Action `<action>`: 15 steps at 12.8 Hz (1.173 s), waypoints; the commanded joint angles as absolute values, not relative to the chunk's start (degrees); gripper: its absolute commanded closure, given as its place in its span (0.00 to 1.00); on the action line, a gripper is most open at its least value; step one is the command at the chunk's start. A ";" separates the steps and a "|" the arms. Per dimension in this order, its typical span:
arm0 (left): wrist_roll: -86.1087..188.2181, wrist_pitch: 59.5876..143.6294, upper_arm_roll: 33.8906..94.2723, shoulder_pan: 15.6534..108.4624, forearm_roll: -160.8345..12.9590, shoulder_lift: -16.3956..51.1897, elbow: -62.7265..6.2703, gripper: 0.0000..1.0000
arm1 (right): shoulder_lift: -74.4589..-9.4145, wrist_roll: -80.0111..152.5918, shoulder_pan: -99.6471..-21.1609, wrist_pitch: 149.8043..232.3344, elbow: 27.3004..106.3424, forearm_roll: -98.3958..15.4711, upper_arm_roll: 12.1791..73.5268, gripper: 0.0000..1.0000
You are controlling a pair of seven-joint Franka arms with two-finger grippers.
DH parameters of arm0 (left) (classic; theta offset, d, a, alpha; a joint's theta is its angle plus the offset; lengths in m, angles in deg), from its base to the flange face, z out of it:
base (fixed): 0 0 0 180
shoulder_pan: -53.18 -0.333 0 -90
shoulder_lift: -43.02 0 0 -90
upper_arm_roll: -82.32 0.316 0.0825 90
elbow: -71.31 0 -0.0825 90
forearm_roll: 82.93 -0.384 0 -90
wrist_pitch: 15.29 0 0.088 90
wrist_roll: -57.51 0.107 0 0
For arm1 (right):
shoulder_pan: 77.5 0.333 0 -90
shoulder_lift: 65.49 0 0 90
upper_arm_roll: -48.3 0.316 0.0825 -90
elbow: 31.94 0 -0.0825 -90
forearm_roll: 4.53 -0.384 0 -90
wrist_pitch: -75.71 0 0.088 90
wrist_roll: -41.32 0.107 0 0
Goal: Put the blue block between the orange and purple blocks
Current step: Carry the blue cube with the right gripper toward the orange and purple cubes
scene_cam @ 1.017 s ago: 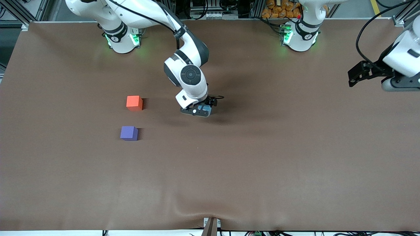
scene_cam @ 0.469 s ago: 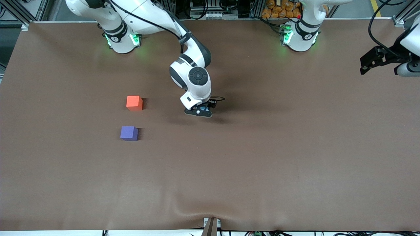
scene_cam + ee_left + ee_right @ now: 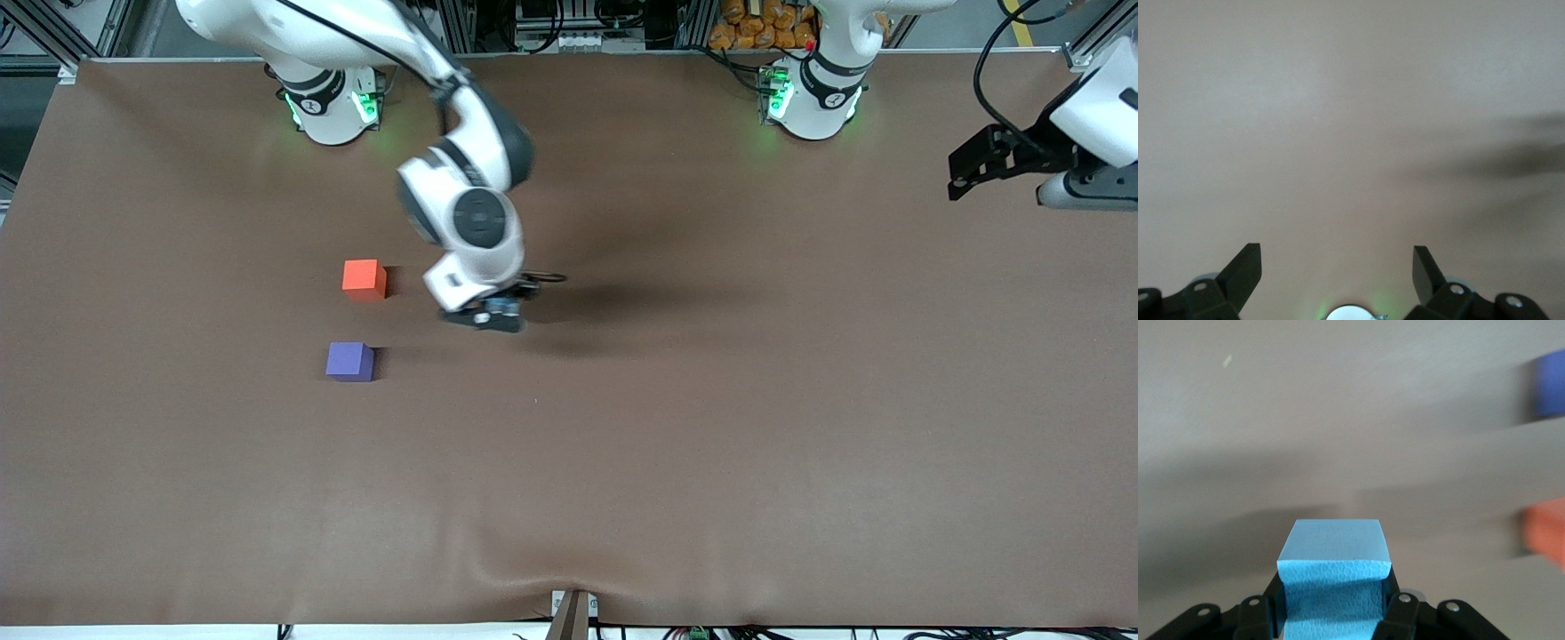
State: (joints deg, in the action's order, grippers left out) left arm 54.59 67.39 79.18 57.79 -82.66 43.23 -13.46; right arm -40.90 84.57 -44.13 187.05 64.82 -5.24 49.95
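Observation:
My right gripper [image 3: 498, 313] is shut on the blue block [image 3: 1333, 570] and holds it above the table, toward the left arm's end from the other two cubes. The block barely shows in the front view [image 3: 507, 307]. The orange block [image 3: 364, 279] sits on the brown table. The purple block [image 3: 349, 361] sits nearer the front camera than the orange one, with a gap between them. Both show blurred in the right wrist view: the purple block [image 3: 1549, 385] and the orange block [image 3: 1545, 532]. My left gripper [image 3: 960, 173] is open and empty, up in the air at the left arm's end of the table; its fingertips [image 3: 1245, 270] show over bare cloth.
The brown table cloth [image 3: 711, 444] has a slight wrinkle near the front edge. A small bracket [image 3: 573, 613] sticks up at the middle of the front edge.
My right gripper has lifted and carried the blue block toward the orange and purple blocks. My left gripper has shifted a little at its end of the table.

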 commanded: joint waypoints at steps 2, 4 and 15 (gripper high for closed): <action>53.99 72.41 79.59 57.58 -80.47 40.91 -13.24 0.00 | -48.94 71.34 -53.92 184.70 71.84 -4.70 51.11 1.00; 55.21 72.60 79.77 57.40 -81.34 40.30 -13.33 0.00 | -52.47 63.15 -58.85 185.22 76.67 -5.84 51.11 1.00; 54.78 72.51 79.51 56.44 -83.99 39.94 -13.15 0.00 | -54.59 49.59 -67.22 197.53 90.14 -9.19 50.76 1.00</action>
State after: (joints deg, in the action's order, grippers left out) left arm 54.75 72.58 79.67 56.33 -83.32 39.49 -13.35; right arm -51.78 51.07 -65.73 196.20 87.25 -8.26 49.92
